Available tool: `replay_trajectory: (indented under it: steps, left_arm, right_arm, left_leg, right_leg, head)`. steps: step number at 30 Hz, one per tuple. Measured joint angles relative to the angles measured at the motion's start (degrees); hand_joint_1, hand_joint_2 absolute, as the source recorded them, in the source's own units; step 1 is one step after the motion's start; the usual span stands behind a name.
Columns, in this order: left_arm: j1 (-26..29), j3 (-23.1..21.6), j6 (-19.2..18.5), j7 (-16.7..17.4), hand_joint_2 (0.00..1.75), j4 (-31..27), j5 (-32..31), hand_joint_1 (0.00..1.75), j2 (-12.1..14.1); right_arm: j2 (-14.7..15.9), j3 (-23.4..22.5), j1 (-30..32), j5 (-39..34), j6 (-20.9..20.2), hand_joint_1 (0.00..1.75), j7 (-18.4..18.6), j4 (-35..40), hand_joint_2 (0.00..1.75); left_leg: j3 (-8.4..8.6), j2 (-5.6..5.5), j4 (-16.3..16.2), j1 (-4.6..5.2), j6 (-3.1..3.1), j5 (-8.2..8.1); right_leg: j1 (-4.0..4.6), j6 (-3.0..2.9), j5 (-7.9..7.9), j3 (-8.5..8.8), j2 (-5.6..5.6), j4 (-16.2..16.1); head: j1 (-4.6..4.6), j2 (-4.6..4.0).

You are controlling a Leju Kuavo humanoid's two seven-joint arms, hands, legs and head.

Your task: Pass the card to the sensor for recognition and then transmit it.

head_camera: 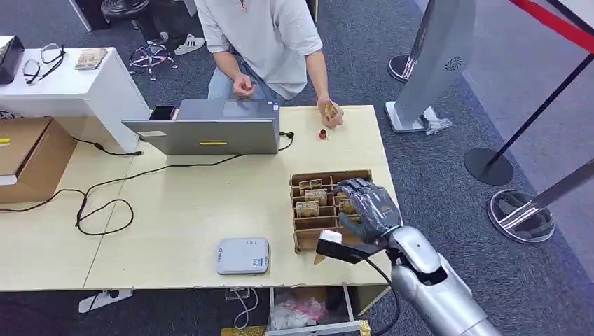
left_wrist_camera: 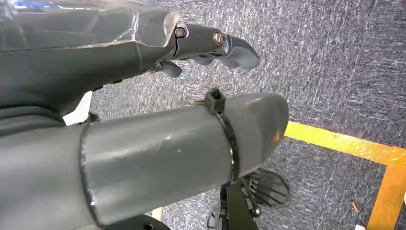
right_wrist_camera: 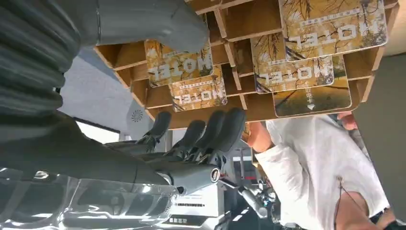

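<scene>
A wooden divider box near the table's right edge holds several yellow "HOTEL" cards standing in its slots. My right hand hovers over the box's right side, fingers spread and holding nothing. In the right wrist view the thumb lies in front of one card, the dark fingers stand apart from it, and the box is close. The grey-white card sensor lies flat by the table's near edge, left of the box. My left hand hangs above the carpet with nothing in it.
A person in a white shirt stands at the table's far side, one hand holding a card on the table. A grey laptop and black cables lie to the left. Stanchion bases stand on the right.
</scene>
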State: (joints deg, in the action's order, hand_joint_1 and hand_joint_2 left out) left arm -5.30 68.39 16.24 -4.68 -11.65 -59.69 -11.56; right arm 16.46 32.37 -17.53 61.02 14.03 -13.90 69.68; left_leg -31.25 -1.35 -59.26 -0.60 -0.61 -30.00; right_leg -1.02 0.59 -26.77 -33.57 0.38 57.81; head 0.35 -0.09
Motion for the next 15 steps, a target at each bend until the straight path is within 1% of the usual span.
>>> replay_trajectory:
  steps: [7,8,15]
  left_arm:
    - [0.01,0.02,0.15,0.00,0.00,0.00,0.24,0.00,0.02]
    - [0.02,0.02,0.20,-0.02,0.00,0.00,0.26,0.00,0.02]
    - [0.02,0.02,0.24,-0.09,0.00,0.00,0.52,0.00,0.02]
  right_arm:
    - [-0.44,0.83,-1.98,-0.37,-0.33,0.72,-0.46,-2.67,1.75]
    - [-0.46,0.92,-2.23,-0.42,-0.33,0.75,-0.59,-3.08,1.75]
    - [-0.76,1.64,-3.95,-1.14,-0.22,0.73,-1.18,-5.66,1.75]
  left_leg:
    - [0.00,-0.01,0.00,0.00,0.00,0.00]
    - [0.00,-0.01,0.00,0.00,0.00,0.00]
    - [0.00,-0.01,0.00,0.00,0.00,0.00]
  right_leg:
    - [0.00,0.00,0.00,0.00,0.00,0.00]
    - [0.00,0.00,0.00,0.00,0.00,0.00]
    - [0.00,0.00,0.00,0.00,0.00,0.00]
  head:
    - [0.00,0.00]
    - [0.00,0.00]
    - [0.00,0.00]
